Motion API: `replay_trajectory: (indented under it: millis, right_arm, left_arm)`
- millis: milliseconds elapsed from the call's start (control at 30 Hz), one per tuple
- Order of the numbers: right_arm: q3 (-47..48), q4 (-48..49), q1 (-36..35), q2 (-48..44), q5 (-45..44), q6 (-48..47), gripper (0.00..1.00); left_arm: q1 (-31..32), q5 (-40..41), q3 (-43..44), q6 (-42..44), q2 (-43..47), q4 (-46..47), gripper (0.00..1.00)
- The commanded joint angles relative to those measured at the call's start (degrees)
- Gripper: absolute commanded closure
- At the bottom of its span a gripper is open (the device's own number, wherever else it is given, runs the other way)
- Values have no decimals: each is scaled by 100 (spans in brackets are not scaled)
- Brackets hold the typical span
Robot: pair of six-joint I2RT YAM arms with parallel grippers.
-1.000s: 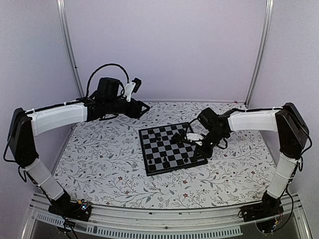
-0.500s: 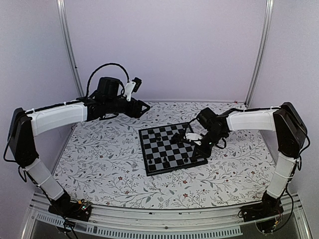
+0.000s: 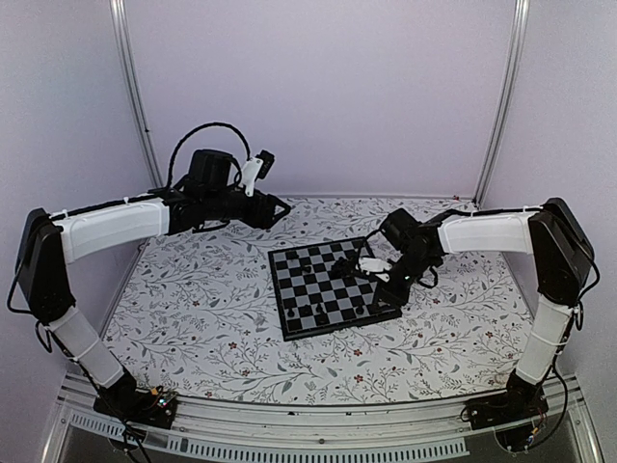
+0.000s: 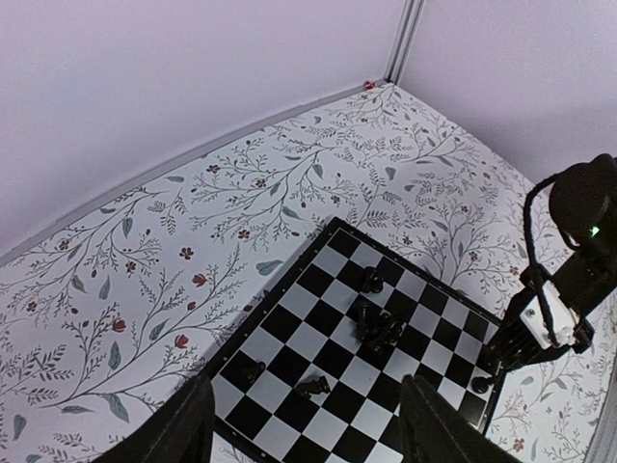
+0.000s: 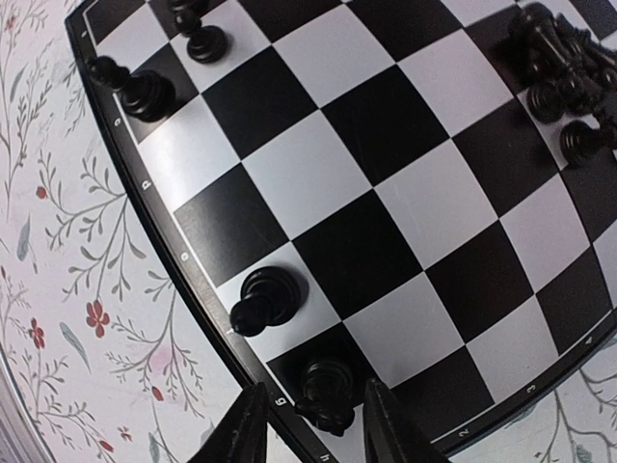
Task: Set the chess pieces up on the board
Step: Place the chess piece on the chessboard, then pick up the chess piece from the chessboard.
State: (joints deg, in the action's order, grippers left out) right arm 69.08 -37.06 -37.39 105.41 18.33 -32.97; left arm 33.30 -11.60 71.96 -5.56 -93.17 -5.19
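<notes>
The board [image 3: 335, 292] lies mid-table, right of centre. Small black chess pieces stand on it: a cluster [image 3: 345, 270] at its far right and single ones [image 3: 321, 313] near the front. My right gripper [image 3: 383, 280] is low over the board's right edge. In the right wrist view its jaws [image 5: 313, 429] are open, one finger on each side of a black piece [image 5: 328, 391] on a dark edge square, with gaps showing. Another piece [image 5: 265, 299] stands one square along. My left gripper [image 3: 280, 207] is open and empty, high beyond the board's far left corner.
The table has a floral-patterned cloth [image 3: 193, 309]. The left wrist view shows the board [image 4: 289, 338], the piece cluster [image 4: 378, 328] and the right gripper [image 4: 540, 328] at the board's edge. Pale walls and metal posts [image 3: 135, 96] close the back.
The right gripper has opened slightly at the board's right edge. The left arm has not moved.
</notes>
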Motion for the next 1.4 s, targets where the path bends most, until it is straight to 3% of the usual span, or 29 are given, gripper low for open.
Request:
replay_trajectory:
  millis: [0, 267, 367, 467, 600, 733, 833, 967, 1100, 1367]
  right_arm:
    - [301, -121, -1, -159, -47, 76, 61]
    - [657, -604, 127, -697, 296, -132, 59]
    - [314, -449, 273, -1062, 293, -249, 59]
    - [-142, -194, 727, -1445, 538, -244, 59]
    - [-833, 352, 1410, -1935, 826, -99, 59]
    - [-1442, 881, 1782, -2372, 945, -28, 59]
    - [-1710, 1152, 1952, -2532, 1258, 35, 60]
    - [-1758, 1235, 1995, -2531, 1321, -7, 60]
    - [-1785, 1254, 1991, -2490, 1417, -49, 60]
    - [-1881, 1259, 1991, -2558, 1573, -113, 61]
  left_arm:
    - [-69, -71, 142, 54, -104, -25, 33]
    - [-69, 3, 149, 91, -292, -46, 32]
    - [-69, 195, 263, 166, -518, -178, 33]
    - [-61, 476, 722, 123, -902, -819, 43]
    - [-21, 717, 1311, 50, -1323, -1478, 48]
    - [1, 488, 1980, 500, -1852, -2288, 48]
    - [5, 178, 2248, 1291, -2171, -2828, 48]
    - [1, 129, 2072, 2129, -2305, -2839, 46]
    - [-30, 477, 2169, 2417, -2541, -2799, 45]
    - [-112, 264, 2289, 3169, -3021, -2465, 46]
